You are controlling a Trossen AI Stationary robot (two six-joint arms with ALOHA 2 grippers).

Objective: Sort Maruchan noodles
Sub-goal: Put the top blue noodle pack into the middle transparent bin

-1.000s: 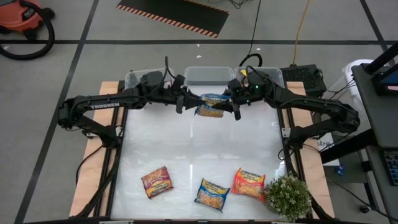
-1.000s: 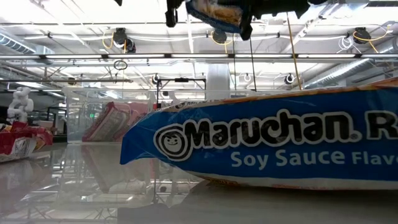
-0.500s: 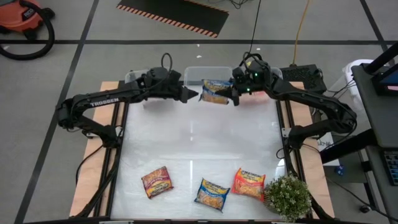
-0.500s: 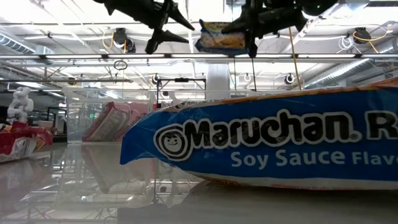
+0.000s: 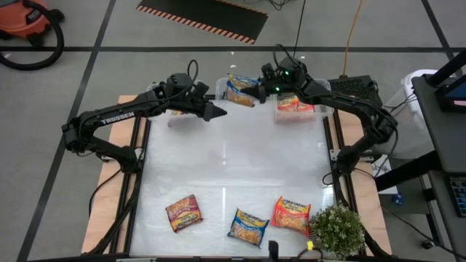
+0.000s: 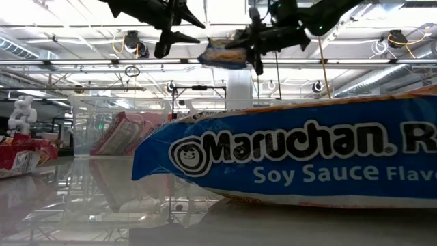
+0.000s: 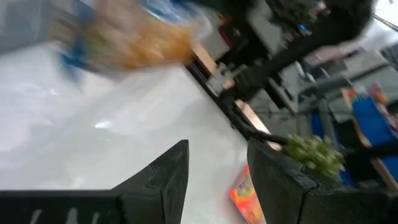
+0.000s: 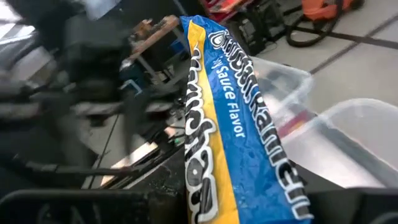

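Note:
My right gripper [image 5: 255, 91] is shut on a blue Maruchan packet [image 5: 237, 88], high over the middle clear bin [image 5: 251, 78] at the table's far edge. In the low view the packet [image 6: 218, 56] lies almost level in the air. My left gripper [image 5: 215, 110] hovers open to the packet's left and touches nothing. An orange packet [image 5: 294, 106] lies in the right bin. Near the front edge a dark red packet [image 5: 183, 212], a blue packet [image 5: 248, 227] and an orange packet [image 5: 291, 215] lie flat on the table. My right gripper pinches the blue packet by its right end [image 5: 248, 90] between the two fingers, coming level from the table's right. The packet sticks out from the fingers toward the left, lifted clear and nearly level. In the right wrist view its held end [image 8: 208, 199] runs down between the dark fingers.
A left clear bin [image 6: 119, 133] holds red packets. A small potted plant [image 5: 337, 230] stands at the near right corner. The white tabletop [image 5: 233, 167] lies bare between the bins and the front packets. In the low view the front blue packet [image 6: 293, 157] fills the foreground.
My right gripper has carried the blue packet toward the far edge, from over the table to over the middle bin, and the packet has turned flatter. My left gripper, which was right beside the packet, has drawn back toward the table's left and now stands apart from it.

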